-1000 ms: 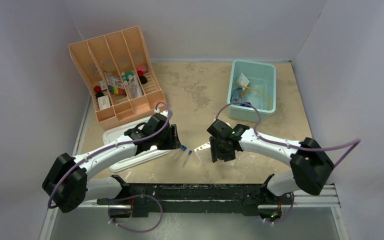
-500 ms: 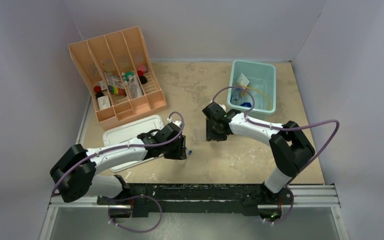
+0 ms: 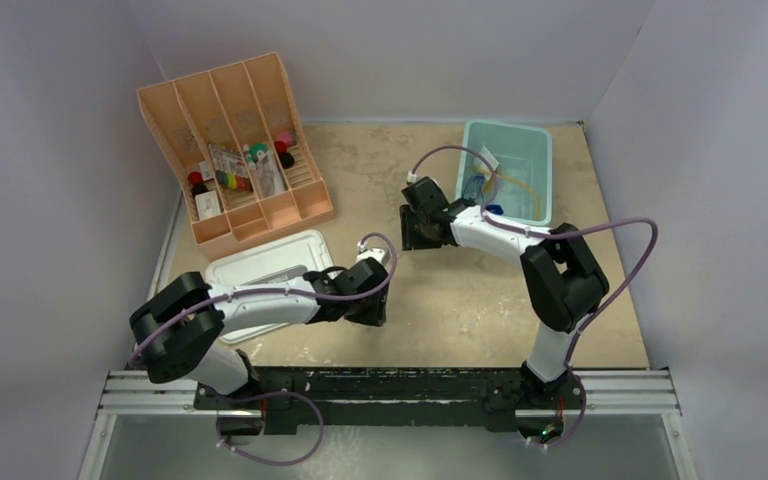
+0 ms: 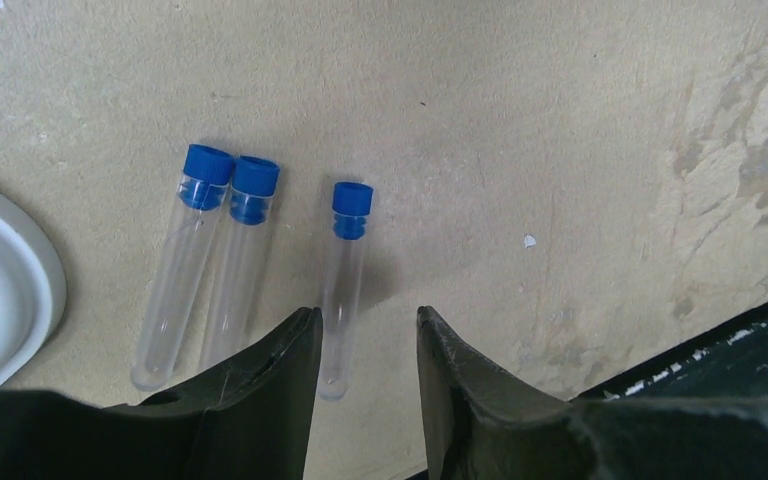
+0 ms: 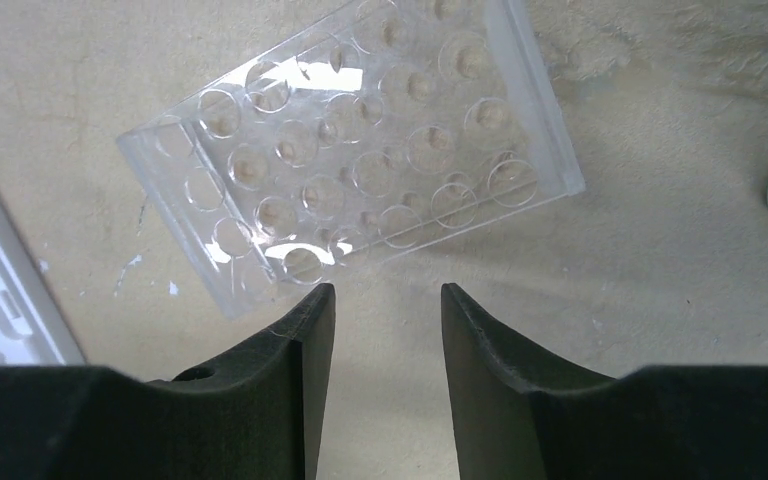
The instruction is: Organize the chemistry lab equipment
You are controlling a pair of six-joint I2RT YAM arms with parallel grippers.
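Test tubes [image 4: 243, 270]: three loose; left gripper [image 4: 367, 318] parted, empty, over rightmost. Right gripper [image 5: 387, 295] parted, empty, by holed rack [image 5: 360, 150]. Next, probably: lower, pinch tube.

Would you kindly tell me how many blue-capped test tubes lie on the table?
3. Two tubes lie together beside the lid; one apart, at the left claw. Others may be hidden.

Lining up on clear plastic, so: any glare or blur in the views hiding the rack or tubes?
Right wrist: two white glare patches on the clear rack, holes and edges readable. Left wrist: test tubes sharp, soft shadows, no glare. Top external: evenly lit, but neither can be made out there.
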